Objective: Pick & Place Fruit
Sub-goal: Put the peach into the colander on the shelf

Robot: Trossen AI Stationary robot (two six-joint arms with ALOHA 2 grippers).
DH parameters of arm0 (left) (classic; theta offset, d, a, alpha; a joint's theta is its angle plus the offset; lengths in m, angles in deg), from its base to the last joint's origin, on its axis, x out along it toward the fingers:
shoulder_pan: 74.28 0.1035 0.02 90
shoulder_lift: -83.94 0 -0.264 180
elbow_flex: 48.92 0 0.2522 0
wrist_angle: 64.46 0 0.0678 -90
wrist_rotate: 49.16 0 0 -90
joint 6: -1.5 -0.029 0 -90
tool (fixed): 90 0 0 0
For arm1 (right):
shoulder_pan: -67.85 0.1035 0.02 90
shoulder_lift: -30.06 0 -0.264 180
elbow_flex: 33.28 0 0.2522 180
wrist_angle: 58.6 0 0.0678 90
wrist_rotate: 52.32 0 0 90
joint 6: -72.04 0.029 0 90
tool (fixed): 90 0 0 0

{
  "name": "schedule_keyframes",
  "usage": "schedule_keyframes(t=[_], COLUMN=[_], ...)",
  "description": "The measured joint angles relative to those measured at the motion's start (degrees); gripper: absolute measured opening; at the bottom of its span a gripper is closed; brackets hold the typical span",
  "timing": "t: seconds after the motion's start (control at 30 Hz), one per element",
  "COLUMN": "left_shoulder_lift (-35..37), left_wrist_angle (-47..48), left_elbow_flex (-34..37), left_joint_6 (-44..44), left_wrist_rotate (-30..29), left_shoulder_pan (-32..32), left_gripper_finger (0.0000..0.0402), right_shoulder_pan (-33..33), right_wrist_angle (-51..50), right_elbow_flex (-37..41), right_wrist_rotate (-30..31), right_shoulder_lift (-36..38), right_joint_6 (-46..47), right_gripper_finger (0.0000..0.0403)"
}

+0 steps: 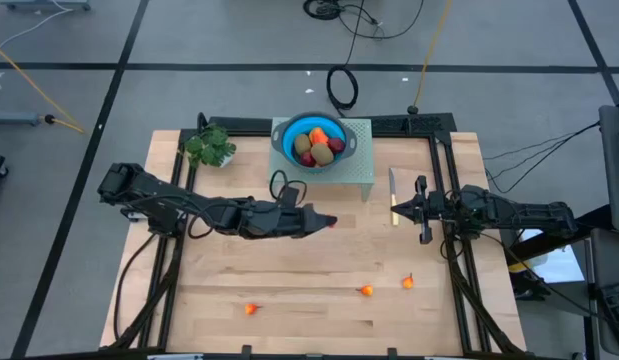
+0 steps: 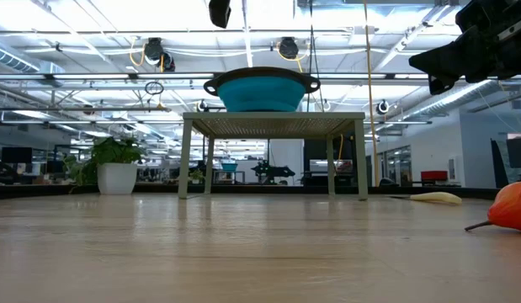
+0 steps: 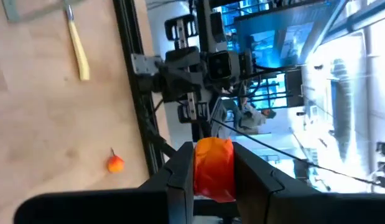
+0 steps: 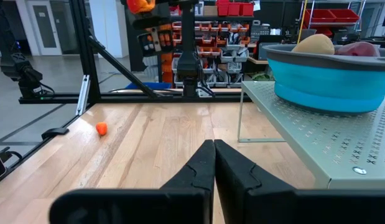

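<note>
Fruit fills my blue bowl [image 1: 289, 131], which sits on a small pale green perforated stand [image 1: 359, 160] at the far middle of the wooden table [image 1: 289, 280]; from above I can make out brown kiwi-like ovals [image 1: 322, 153], an orange-red piece [image 1: 318, 136] and dark red round ones [image 1: 336, 145] inside it. My left gripper [image 1: 327, 221] reaches in from the left side and is raised above the table's middle, just in front of the stand, its two dark fingers [image 3: 180, 177] pinching an orange-red fruit [image 3: 213, 168] that shows clearly between them in the left wrist view. Three tiny orange-red pieces lie loose on the near part of the table: one toward the left [image 1: 251, 309], one near the middle [image 1: 366, 291], and one a little to its right [image 1: 408, 282]. My right gripper [image 1: 396, 209] waits at the right side of the table, beside the stand, with its fingers [image 4: 198, 171] pressed together on nothing. A slim yellow-handled knife [image 1: 392, 194] lies on the wood just beside that gripper. A green leafy bunch [image 1: 210, 147] rests at the far left of the table, well apart from the bowl.
</note>
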Motion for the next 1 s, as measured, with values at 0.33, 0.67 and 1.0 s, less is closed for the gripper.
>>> schedule_keyframes(t=[0.33,0.67,1.0], left_shoulder_lift=[0.0,0.0,0.0], left_wrist_angle=[-0.07,-0.15,-0.13], left_elbow_flex=[0.0,0.0,0.01], left_joint_6=[2.15,-33.66,-63.98], left_wrist_rotate=[1.01,-0.95,-12.58], left_shoulder_pan=[-0.01,0.26,0.29], left_gripper_finger=[0.0077,0.0077,0.0077], right_shoulder_pan=[0.0,0.0,-0.01], right_wrist_angle=[0.0,0.0,-0.02], right_elbow_flex=[0.0,0.0,0.0], right_wrist_rotate=[0.0,0.0,0.02], right_shoulder_lift=[0.01,0.0,0.0], right_joint_6=[-0.02,-0.02,-0.02], right_gripper_finger=[0.0004,0.0004,0.0004])
